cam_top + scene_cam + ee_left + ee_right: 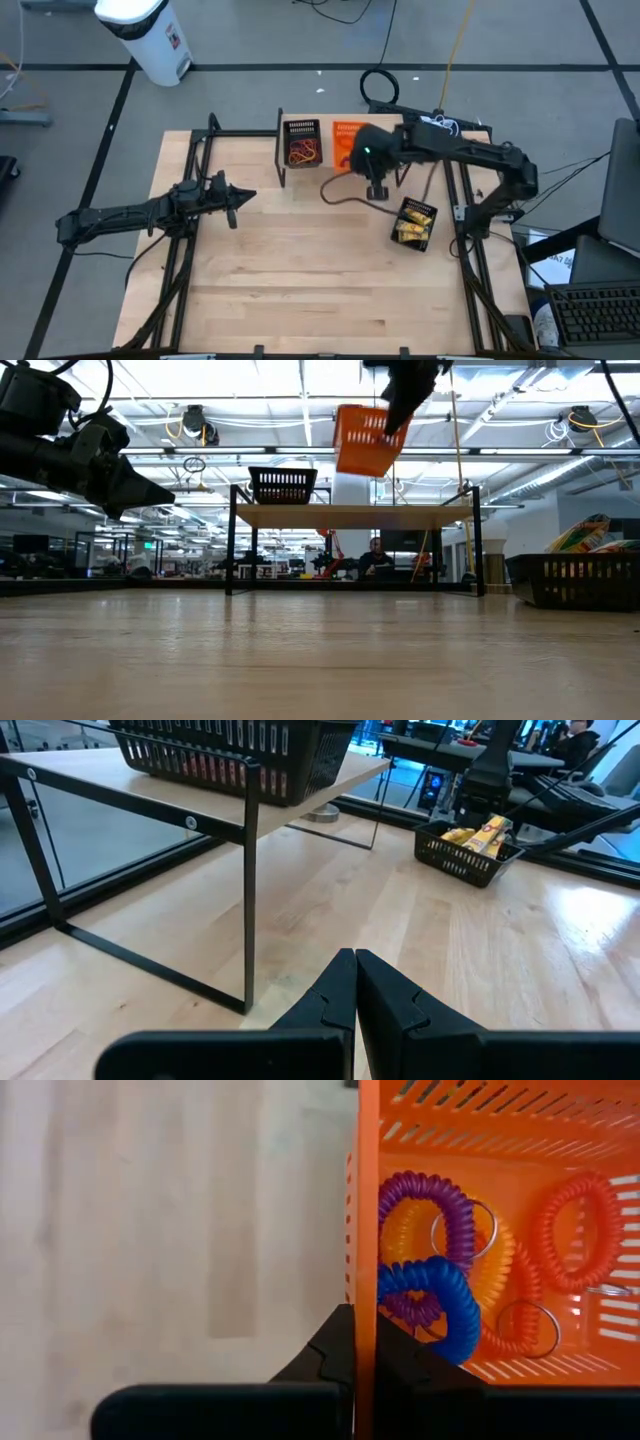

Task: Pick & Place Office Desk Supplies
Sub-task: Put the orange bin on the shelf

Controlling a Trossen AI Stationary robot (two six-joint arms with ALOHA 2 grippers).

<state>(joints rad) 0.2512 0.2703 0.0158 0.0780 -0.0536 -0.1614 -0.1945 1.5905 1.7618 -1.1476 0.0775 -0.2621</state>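
Right end effector [365, 1342] clamps orange basket [480, 1230] wall; basket hangs apparently tilted.

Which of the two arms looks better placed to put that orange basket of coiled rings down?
The right arm. Its tool is already clamped on the orange plastic basket's wall, holding it in the air. The left tool hangs shut and empty, off to the side.

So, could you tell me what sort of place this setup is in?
Probably a large open robotics lab or workshop: the low view shows exposed ceiling ducts, rows of workstations behind, and the high view shows a wooden worktable on taped floor.
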